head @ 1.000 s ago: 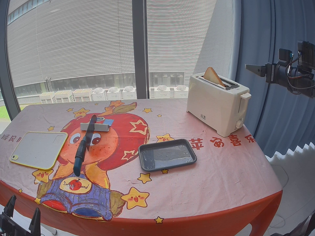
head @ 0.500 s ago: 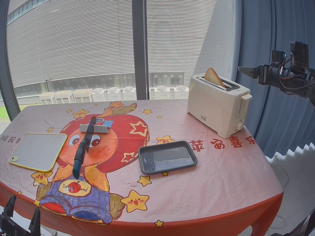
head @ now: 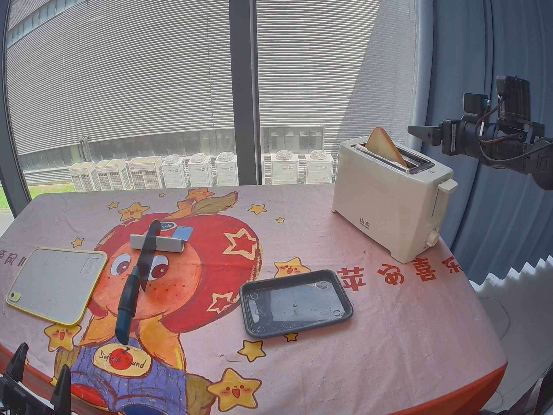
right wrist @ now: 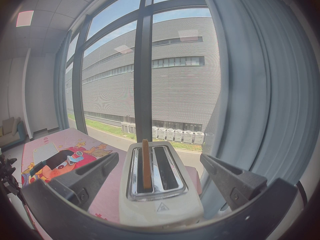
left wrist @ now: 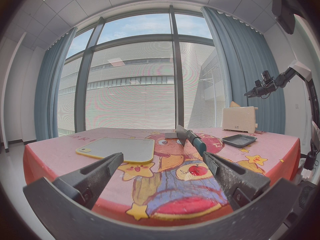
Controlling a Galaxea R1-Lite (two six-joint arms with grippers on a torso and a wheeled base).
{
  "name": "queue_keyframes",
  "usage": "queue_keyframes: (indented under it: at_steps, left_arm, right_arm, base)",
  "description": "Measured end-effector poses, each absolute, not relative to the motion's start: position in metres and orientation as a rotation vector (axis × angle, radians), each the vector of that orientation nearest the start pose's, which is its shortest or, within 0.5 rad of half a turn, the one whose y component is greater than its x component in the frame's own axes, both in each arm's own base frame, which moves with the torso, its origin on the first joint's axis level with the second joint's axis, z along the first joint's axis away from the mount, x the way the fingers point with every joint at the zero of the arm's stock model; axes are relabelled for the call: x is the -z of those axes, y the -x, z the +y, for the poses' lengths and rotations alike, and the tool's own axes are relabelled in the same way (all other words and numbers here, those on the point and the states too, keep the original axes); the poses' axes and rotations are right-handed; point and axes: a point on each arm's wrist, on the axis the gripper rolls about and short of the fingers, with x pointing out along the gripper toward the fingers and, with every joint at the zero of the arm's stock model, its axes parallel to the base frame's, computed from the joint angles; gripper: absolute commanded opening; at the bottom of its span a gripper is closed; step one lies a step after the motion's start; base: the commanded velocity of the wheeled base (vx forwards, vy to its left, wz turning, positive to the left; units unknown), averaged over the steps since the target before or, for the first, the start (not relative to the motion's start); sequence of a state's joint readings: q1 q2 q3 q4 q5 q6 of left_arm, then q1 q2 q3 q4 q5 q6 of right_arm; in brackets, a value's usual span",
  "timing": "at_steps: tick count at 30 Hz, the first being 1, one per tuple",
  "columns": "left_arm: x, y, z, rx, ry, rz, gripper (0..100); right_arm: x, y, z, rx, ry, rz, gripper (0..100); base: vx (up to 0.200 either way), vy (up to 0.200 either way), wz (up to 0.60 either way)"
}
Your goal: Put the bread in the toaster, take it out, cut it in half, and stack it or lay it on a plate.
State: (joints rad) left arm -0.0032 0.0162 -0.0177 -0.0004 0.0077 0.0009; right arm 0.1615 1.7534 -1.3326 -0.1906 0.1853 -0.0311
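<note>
A slice of bread (head: 385,145) (right wrist: 145,164) stands up out of one slot of the cream toaster (head: 391,203) (right wrist: 160,190) at the table's far right. My right gripper (head: 420,132) (right wrist: 158,165) hangs open in the air just right of the toaster top, level with the bread and apart from it. A dark rectangular plate (head: 295,302) lies empty mid-table. A blue-handled knife (head: 135,280) rests with its blade on a small holder (head: 156,242). The cutting board (head: 55,283) lies at the left. My left gripper (left wrist: 163,164) is open, low off the table's near left corner.
The table carries a pink cartoon cloth (head: 230,329). A window and blue curtain (head: 507,47) stand close behind the toaster and my right arm. The cloth between plate, knife and toaster is bare.
My right gripper has moved left, closer to the toaster top. The head camera has shifted, so the whole table scene sits lower.
</note>
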Motion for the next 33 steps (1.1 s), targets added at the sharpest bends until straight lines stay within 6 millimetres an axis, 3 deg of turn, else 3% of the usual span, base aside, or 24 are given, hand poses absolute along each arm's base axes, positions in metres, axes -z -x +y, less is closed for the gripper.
queue_keyframes:
  at_steps: [17,33]
  left_arm:
    - [-0.081,0.023,0.000,-0.004,-0.002,-0.001,100]
    - [-0.081,0.023,0.000,-0.005,-0.002,-0.001,100]
  right_arm:
    - [-0.247,-0.349,0.088,-0.362,0.073,0.282,100]
    - [-0.233,-0.374,0.107,-0.320,0.085,0.258,100]
  base:
    - [0.000,0.000,0.00]
    - [0.000,0.000,0.00]
